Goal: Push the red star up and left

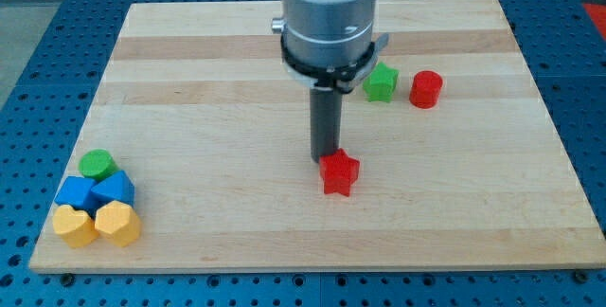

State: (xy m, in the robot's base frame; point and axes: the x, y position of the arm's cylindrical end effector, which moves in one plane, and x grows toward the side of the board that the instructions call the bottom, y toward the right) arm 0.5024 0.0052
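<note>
The red star (340, 172) lies on the wooden board (237, 70), a little right of centre and toward the view's bottom. My tip (326, 160) stands at the star's upper left edge, touching or almost touching it. The dark rod rises from there to the grey arm body at the view's top centre.
A green star (381, 82) and a red cylinder (426, 89) sit at the upper right of the rod. At the board's bottom left corner is a cluster: a green cylinder (97, 164), two blue blocks (75, 192) (115, 189) and two yellow blocks (73, 225) (117, 223).
</note>
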